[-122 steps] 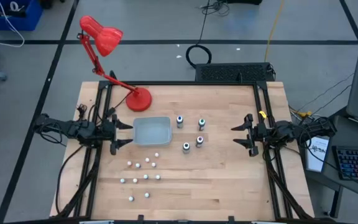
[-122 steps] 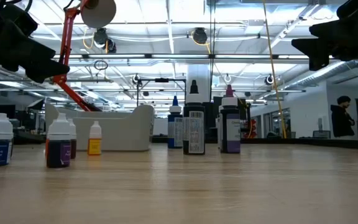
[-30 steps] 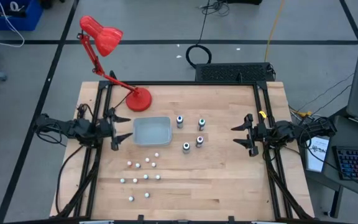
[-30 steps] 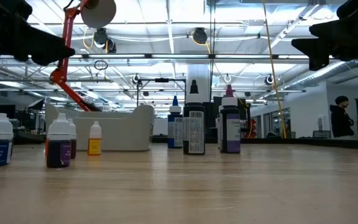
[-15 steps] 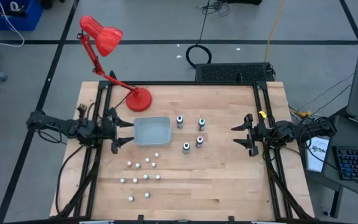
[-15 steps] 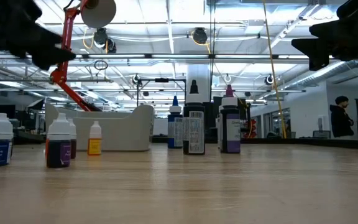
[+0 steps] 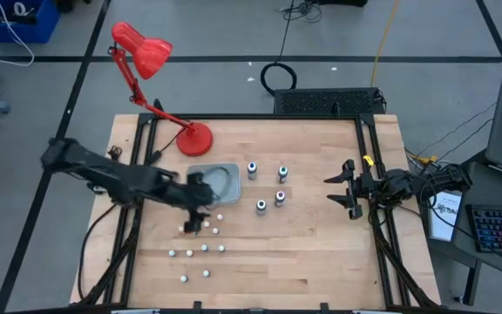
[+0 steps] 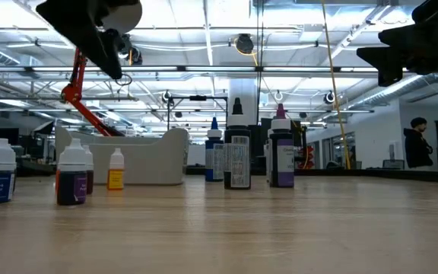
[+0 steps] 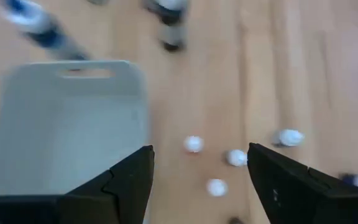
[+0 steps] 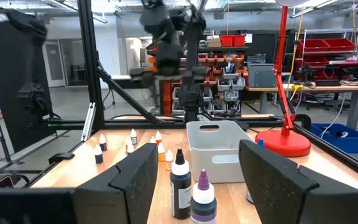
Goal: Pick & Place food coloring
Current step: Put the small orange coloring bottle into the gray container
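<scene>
The food coloring stands upright on the wooden table in two groups. Several taller dark bottles point(image 7: 268, 185) are right of the grey tray point(image 7: 225, 181). Several tiny white-capped bottles point(image 7: 200, 246) are scattered toward the near edge; some also show in the left wrist view as small bottles point(image 9: 193, 144). My left gripper point(image 7: 195, 220) hangs open above the table at the tray's near left corner, tipped downward, over the nearest small bottles, with nothing between its fingers point(image 9: 114, 190). My right gripper point(image 7: 342, 187) waits open at the right edge, roughly level.
A red desk lamp point(image 7: 151, 61) stands on its base point(image 7: 194, 139) at the far left corner, just behind the tray. Black rails point(image 7: 369, 174) run along both side edges. Bare wood lies at the near right of the table.
My left arm has swung out from the table's left edge toward the middle and tipped its gripper downward; it now hangs over the tray's near left corner and the small bottles. No bottle has moved.
</scene>
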Controlling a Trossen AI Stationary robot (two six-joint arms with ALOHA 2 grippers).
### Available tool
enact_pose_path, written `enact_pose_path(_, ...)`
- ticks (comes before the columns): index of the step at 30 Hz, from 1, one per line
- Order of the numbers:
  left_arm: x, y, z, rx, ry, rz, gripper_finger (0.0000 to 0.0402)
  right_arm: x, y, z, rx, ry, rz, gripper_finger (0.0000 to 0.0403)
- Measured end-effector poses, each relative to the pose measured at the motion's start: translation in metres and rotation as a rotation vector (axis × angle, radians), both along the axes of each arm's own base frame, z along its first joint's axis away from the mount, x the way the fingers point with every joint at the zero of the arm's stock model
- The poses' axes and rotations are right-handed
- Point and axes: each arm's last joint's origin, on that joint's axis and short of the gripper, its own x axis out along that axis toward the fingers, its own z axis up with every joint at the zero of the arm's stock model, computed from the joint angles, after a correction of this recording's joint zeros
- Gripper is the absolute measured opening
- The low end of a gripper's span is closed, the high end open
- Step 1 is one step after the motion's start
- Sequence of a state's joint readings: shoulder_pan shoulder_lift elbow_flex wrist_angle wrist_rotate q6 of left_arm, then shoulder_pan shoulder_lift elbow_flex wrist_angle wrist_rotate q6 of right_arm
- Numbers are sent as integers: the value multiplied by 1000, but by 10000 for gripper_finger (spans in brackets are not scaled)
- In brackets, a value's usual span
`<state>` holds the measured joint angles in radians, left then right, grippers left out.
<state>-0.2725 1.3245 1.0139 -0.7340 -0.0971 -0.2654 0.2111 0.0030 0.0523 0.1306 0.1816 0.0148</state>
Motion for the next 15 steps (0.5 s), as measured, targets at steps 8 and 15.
enact_pose_path(8,41,-24,-32,36,204,-53,254,0,0,0,0,0,0,212)
enact_pose_path(15,50,-27,-61,129,285,-23,255,0,0,0,0,0,0,212)
